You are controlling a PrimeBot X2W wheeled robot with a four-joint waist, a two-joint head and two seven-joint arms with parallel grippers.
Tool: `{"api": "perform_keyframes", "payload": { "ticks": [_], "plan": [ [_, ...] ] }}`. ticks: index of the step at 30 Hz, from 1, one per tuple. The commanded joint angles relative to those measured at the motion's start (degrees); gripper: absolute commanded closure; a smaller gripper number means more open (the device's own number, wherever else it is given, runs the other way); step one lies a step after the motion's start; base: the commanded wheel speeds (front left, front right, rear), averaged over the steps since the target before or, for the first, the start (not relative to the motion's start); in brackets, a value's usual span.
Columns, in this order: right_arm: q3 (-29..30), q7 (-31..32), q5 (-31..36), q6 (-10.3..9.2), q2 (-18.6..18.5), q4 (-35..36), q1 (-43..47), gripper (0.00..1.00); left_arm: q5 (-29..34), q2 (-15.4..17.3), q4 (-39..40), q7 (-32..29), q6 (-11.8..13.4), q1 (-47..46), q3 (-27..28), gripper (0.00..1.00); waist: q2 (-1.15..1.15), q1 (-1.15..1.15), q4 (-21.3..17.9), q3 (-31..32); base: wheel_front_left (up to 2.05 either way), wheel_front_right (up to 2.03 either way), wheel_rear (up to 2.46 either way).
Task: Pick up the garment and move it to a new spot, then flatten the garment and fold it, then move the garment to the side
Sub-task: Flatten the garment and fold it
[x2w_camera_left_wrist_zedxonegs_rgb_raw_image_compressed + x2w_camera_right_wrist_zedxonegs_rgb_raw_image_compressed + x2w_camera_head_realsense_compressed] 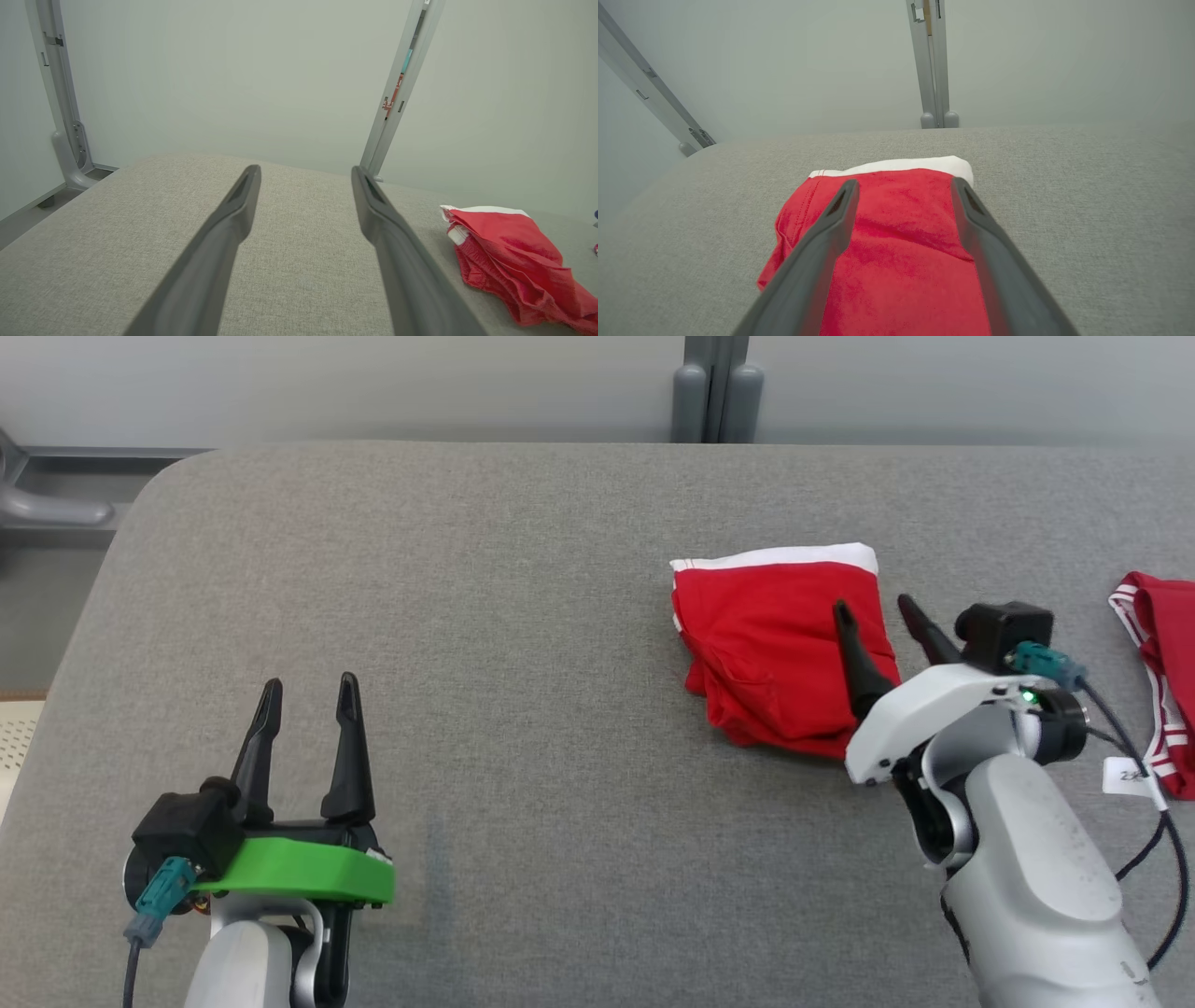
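One red garment [766,635], folded with its white band at the far edge, is lying directly beneath the right gripper [875,605], whose fingers are standing spread above the cloth, gripping nothing. One second red garment [1162,681] is lying to that gripper's right. One left gripper [310,683] is hovering, spread and empty, well off to the left over the grey table [523,541].

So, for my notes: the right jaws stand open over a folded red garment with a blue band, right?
No: the band is white, not blue, as the right wrist view shows. The right jaws do stand open over the folded red garment.
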State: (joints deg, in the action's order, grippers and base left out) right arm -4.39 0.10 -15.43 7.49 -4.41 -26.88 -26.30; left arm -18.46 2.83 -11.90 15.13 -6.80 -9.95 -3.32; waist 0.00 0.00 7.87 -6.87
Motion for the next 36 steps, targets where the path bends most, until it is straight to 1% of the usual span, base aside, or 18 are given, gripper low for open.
{"api": "perform_keyframes", "payload": {
  "ticks": [1,8,9,11,15,18,21,24,25,26,27,30,34,36],
  "plan": [
    [-0.3,-0.9,1.1,-0.02,0.3,-1.5,0.4,1.0,-0.2,0.2,0.0,0.0,0.0,-0.4,0.1,0.0,0.0,0.0,1.2,-1.2,0.0,0.0,0.0],
    [-4.1,-5.8,4.7,-0.02,1.4,-12.7,-1.3,1.0,-0.3,0.2,-0.3,0.0,-0.2,-1.1,-0.1,0.0,0.0,0.0,3.9,-2.3,0.0,0.0,0.0],
    [-5.7,-6.3,3.9,-0.02,1.4,-13.9,-1.3,1.0,-0.2,0.2,-0.4,0.0,-0.2,-1.1,-0.2,0.0,0.0,0.0,4.2,-2.3,0.0,0.0,0.0],
    [-10.7,-7.4,1.7,-0.02,1.5,-15.6,-1.4,1.0,-0.1,0.2,-0.5,0.0,-0.2,-1.0,0.0,0.0,0.0,0.0,4.6,-2.0,0.0,0.0,0.0],
    [-20.3,-8.0,-2.4,-0.03,1.4,-17.3,0.4,1.0,0.3,0.2,-0.9,0.0,-0.3,-0.2,0.3,0.0,0.0,0.0,4.6,-1.1,0.0,0.0,0.0],
    [-25.7,-7.9,-4.9,-0.03,1.4,-17.8,1.5,1.0,0.3,0.2,-1.0,0.0,-0.3,0.4,0.5,0.0,0.0,0.0,4.2,-0.3,0.0,0.0,0.0],
    [-29.1,-8.3,-8.0,-0.02,1.4,-16.8,2.6,1.0,0.5,0.2,-1.1,0.0,-0.3,1.0,0.5,0.0,0.0,0.0,3.4,0.6,0.0,0.0,0.0],
    [-30.3,-10.1,-10.7,-0.03,1.4,-14.5,3.0,1.0,0.7,0.2,-1.4,0.0,-0.2,1.6,0.9,0.0,0.0,0.0,2.2,1.7,0.0,0.0,0.0],
    [-30.0,-10.9,-11.0,-0.02,1.4,-13.6,3.1,0.73,0.8,0.2,-1.5,0.0,-0.2,1.8,1.0,0.0,0.0,0.0,1.8,2.0,0.0,0.0,0.0],
    [-29.3,-11.7,-11.2,-0.03,1.4,-12.7,3.1,0.38,0.9,0.2,-1.6,0.0,-0.1,1.9,1.2,0.0,0.0,0.0,1.2,2.3,0.0,0.0,0.0],
    [-28.2,-12.4,-11.3,-0.02,1.4,-11.5,3.3,0.0,0.9,0.2,-1.6,0.0,-0.1,2.1,1.5,0.0,0.0,0.0,0.6,2.7,0.0,0.0,0.0],
    [-23.7,-13.6,-9.1,-0.02,1.3,-8.4,4.3,0.0,1.1,0.2,-1.7,0.0,0.0,2.9,2.3,0.0,0.0,0.0,-1.1,3.6,0.0,0.0,0.0],
    [-14.7,-14.1,-4.4,-0.03,0.3,-2.1,6.8,0.0,1.5,0.1,-1.6,0.0,0.0,3.7,3.1,0.0,0.0,0.0,-3.6,4.6,0.0,0.0,0.0],
    [-10.0,-13.2,-1.8,-0.02,0.2,1.5,8.7,0.0,2.0,0.2,-1.4,0.0,0.1,4.1,3.5,0.0,0.0,0.0,-4.8,5.0,0.0,0.0,0.0]
  ]
}}
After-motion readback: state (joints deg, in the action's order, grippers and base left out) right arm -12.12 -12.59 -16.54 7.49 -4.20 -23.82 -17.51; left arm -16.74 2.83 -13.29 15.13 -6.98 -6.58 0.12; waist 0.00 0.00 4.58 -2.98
